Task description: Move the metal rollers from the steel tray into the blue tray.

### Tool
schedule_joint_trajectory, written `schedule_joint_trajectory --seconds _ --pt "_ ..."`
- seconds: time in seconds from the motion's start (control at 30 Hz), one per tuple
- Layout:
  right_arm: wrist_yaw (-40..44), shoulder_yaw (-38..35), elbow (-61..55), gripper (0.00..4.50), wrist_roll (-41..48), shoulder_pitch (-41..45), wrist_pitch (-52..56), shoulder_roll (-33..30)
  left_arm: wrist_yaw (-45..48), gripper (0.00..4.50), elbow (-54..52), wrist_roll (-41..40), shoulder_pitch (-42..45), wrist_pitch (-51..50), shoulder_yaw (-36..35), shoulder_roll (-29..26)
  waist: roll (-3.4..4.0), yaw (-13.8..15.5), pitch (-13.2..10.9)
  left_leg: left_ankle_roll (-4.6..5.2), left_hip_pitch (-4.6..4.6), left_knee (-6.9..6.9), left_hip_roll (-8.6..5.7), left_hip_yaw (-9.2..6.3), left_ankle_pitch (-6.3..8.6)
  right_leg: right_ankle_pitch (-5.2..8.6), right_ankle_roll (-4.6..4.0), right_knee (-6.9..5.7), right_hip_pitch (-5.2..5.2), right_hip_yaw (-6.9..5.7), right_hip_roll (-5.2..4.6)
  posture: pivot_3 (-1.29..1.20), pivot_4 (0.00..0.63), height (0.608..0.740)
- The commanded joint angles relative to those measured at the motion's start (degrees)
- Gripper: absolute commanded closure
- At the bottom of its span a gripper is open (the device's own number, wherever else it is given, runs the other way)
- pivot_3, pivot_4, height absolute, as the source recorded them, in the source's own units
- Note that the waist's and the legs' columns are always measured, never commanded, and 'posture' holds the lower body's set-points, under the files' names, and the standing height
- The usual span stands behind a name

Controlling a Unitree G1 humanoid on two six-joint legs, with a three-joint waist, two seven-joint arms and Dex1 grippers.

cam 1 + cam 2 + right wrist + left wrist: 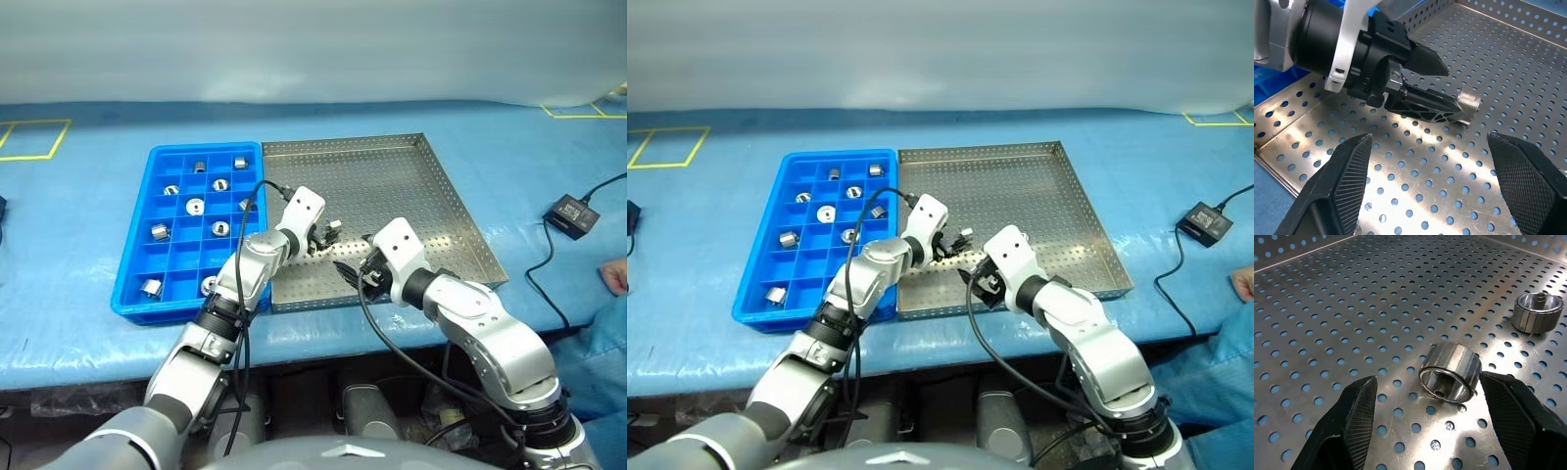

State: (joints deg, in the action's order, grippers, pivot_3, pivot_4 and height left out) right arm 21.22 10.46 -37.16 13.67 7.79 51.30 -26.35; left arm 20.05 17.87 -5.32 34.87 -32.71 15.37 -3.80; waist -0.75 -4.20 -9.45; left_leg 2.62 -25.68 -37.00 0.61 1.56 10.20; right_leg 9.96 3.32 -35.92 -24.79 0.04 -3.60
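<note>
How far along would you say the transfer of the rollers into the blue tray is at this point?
Mostly done: about nine rollers sit in the blue tray. In hand: the open left pincer straddles one roller on the steel tray, not yet gripped. Left: that one and a second roller nearby. The right pincer hangs open, empty.

In the head views, the left arm [257,262] covers the blue tray's [137,274] near right corner and partly hides a roller [209,285] there. A person's hand [615,276] is cut off at the right edge. The tray rollers' holes are mostly too small to tell.
</note>
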Motion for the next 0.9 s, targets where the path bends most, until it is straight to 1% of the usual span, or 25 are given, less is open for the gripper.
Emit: schedule_joint_trajectory --seconds 0.03,0.17,0.27,0.5,0.67,0.73,0.9 --pt "-0.04 0.11 -1.77 0.53 -0.41 0.98 -1.65 0.2 0.51 0.87 -0.38 0.73 0.79 1.62 -0.39 0.67 0.0 -0.03 0.0 0.0 0.0 0.01 0.0 0.0 0.02 0.0 0.0 0.0 -0.01 0.0 0.0 -0.18 0.15 0.74" --pt "0.17 0.75 -1.92 0.53 -0.47 1.24 -1.9 0.2 0.58 0.87 -0.03 0.75 0.21 2.2 -0.78 1.21 0.0 -0.02 0.0 0.01 0.0 0.0 0.0 0.02 0.1 0.0 0.0 0.0 -0.01 0.0 0.0 -0.18 0.15 0.74" --pt "0.22 1.21 -1.95 0.53 -0.68 1.85 -1.91 -0.02 -1.02 0.87 1.76 0.97 0.66 4.21 -2.07 2.24 0.0 -0.04 0.0 0.02 0.0 -0.01 0.0 0.03 0.11 0.0 0.0 0.01 0.0 0.01 0.0 -0.19 0.15 0.74" --pt "-1.01 0.55 -2.11 0.53 -1.05 2.39 -1.3 0.45 -9.06 0.87 10.96 2.5 4.71 9.79 -6.67 5.05 -0.01 -0.36 0.0 0.02 0.0 -0.1 0.0 0.05 0.12 -0.03 0.05 0.01 0.03 0.0 0.0 -0.22 0.15 0.74" --pt "-1.95 0.61 -2.7 0.53 -1.44 0.71 -1.02 0.52 -10.54 0.87 9.82 2.63 4.72 11.51 -8.2 5.53 -0.01 -0.78 0.0 0.05 0.0 -0.04 0.0 0.05 0.16 -0.03 0.05 0.02 0.01 0.0 0.0 -0.23 0.15 0.74" --pt "-2.32 0.57 -2.53 0.53 -1.83 1.13 -0.95 0.41 -9.18 0.87 9.38 1.85 5.19 11.46 -8.28 6.03 -0.01 -0.9 0.0 0.05 0.0 -0.06 0.0 0.07 0.16 -0.03 0.05 0.02 0.01 0.01 0.0 -0.23 0.15 0.74" --pt "-2.48 0.56 -3.11 0.53 -2.21 0.75 -0.34 -0.08 0.03 0.87 5.35 -0.76 4.15 9.5 -5.63 7.2 -0.01 -1.12 0.0 0.03 0.0 -0.11 -0.02 0.09 0.18 -0.03 0.06 0.03 0.03 0.01 -0.05 -0.24 0.15 0.74"
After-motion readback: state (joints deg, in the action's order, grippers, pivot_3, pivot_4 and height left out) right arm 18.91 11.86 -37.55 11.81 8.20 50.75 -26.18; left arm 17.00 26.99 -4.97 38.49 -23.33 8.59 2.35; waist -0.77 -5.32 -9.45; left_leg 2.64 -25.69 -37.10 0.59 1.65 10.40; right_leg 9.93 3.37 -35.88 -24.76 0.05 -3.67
